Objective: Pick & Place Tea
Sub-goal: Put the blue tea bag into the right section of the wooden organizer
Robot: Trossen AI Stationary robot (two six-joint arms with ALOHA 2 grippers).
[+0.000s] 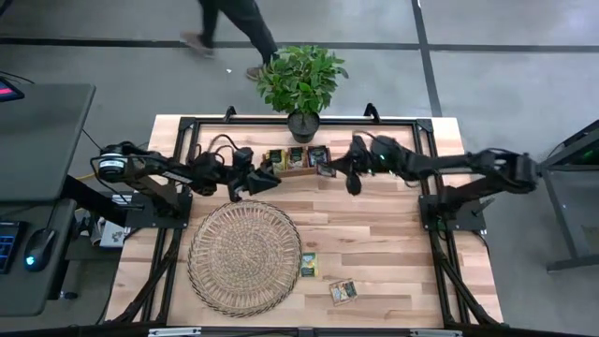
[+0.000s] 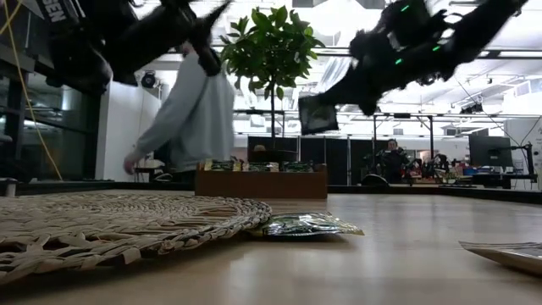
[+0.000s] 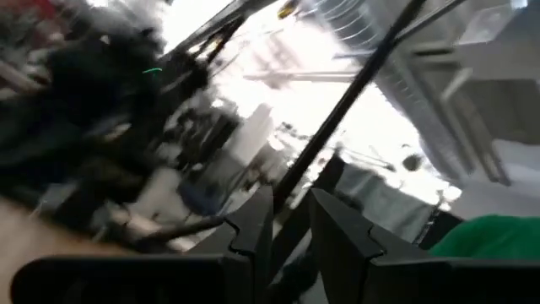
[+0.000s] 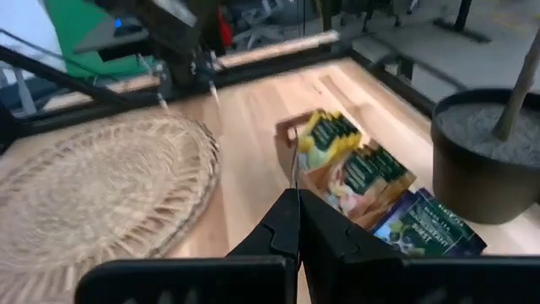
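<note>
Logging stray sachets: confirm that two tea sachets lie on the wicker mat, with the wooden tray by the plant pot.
Wrong in one respect. The two tea sachets lie on the bare table beside the wicker mat, not on it, as the high view shows. The wooden tray does sit by the plant pot.

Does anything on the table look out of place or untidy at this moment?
Yes. Two tea sachets lie loose on the wood beside the wicker mat, and another hangs in the right gripper near the wooden tray.

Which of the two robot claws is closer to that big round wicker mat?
The left gripper. It hangs just beyond the wicker mat, near its far edge. The right gripper is farther off, past the mat's right side, near the wooden tray.
</note>
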